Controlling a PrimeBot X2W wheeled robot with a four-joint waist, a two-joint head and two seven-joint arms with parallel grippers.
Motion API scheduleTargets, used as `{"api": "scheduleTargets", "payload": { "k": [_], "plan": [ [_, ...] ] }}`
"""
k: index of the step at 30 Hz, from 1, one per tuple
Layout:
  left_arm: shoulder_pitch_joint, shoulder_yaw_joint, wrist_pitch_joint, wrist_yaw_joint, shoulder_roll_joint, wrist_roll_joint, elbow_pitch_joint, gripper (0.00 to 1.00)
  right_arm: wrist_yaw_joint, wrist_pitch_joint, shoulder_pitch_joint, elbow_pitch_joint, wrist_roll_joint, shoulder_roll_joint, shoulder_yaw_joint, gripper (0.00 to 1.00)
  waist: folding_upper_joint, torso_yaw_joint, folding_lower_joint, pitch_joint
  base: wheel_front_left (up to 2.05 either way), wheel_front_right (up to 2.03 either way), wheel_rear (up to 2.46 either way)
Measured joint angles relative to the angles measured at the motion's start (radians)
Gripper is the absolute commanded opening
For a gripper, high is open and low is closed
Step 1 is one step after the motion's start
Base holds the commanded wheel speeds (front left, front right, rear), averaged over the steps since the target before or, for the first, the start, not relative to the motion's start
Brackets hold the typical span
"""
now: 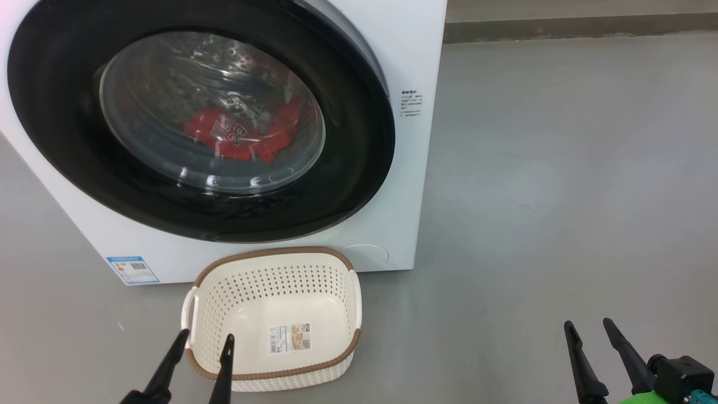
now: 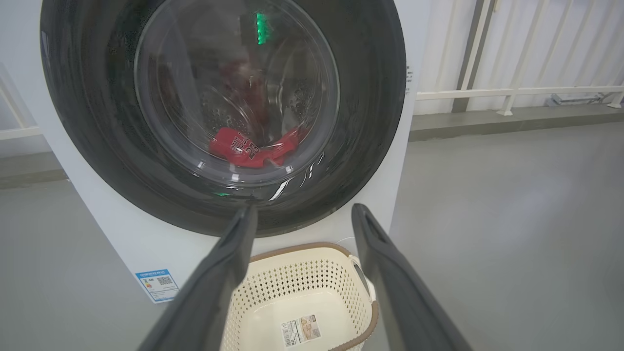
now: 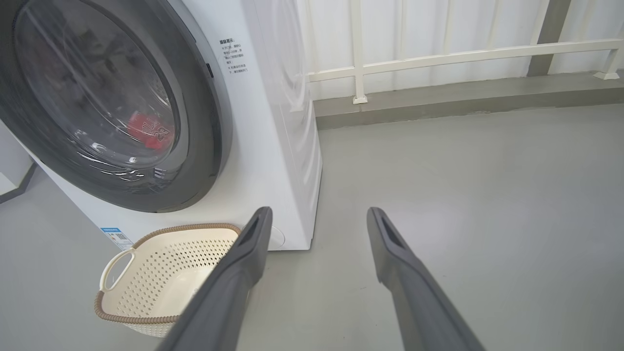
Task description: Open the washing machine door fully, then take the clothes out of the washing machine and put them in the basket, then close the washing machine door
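Observation:
The white washing machine (image 1: 404, 50) (image 3: 273, 122) stands ahead with its black-rimmed round door (image 1: 348, 168) (image 2: 375, 112) (image 3: 204, 122) lying flat against its front. Through the glass window I see the red clothes (image 1: 235, 134) (image 2: 243, 148) (image 3: 151, 131) lying low in the drum. The cream basket (image 1: 275, 269) (image 2: 292, 273) (image 3: 161, 273) sits on the floor in front of the machine, holding nothing but a sticker. My left gripper (image 1: 205, 336) (image 2: 302, 214) hangs open over the basket's near left corner. Off to the far right, my right gripper (image 1: 589, 324) (image 3: 317, 217) is open above bare floor.
Grey floor (image 1: 561, 196) stretches wide to the right of the machine. A white railing (image 3: 438, 53) and a low kerb run along the back wall. A blue-and-white label (image 1: 133, 269) sits low on the machine's front.

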Motion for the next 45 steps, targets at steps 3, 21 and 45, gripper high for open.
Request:
{"api": "scheduleTargets", "payload": {
  "k": [3, 21, 45],
  "plan": [
    [0.0, 0.003, 0.0, 0.0, 0.0, -0.031, 0.021, 1.0, 0.0, 0.0, 0.0, -0.001, 0.006, 0.005, -0.004, 1.0, 0.0, 0.0, 0.0, 0.0, 0.0, 0.0, 0.0],
    [0.0, 0.007, 0.0, 0.0, 0.0, -0.07, 0.051, 1.0, 0.0, 0.0, 0.0, -0.006, 0.016, 0.01, -0.02, 1.0, 0.0, 0.002, 0.0, -0.005, 0.0, 0.0, 0.0],
    [-0.032, -0.006, 0.0, 0.0, -0.005, -0.088, 0.068, 1.0, 0.0, -0.007, -0.389, 0.052, 0.443, -0.042, 0.12, 0.0, 0.0, 0.041, 0.0, 0.05, 0.0, 0.0, 0.0]
  ]
}}
